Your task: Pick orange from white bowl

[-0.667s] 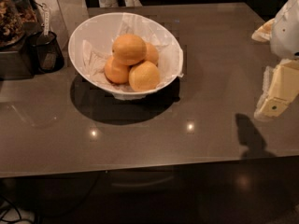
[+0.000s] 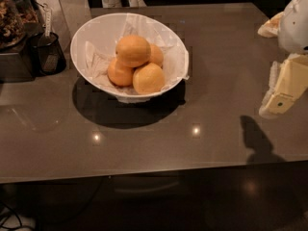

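Orange (image 2: pixel 133 50) in white bowl (image 2: pixel 73 47) — fingers (image 2: pixel 286 88) far right

Single camera, high and fairly near, looks down across table (image 2: pixel 216 105) at bowl (image 2: pixel 95 29); gripper (image 2: pixel 280 91) at right edge.

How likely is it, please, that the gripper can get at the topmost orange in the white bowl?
Probably yes: the orange sits atop the pile in the white bowl, and only bare table lies between it and the gripper at the right edge.
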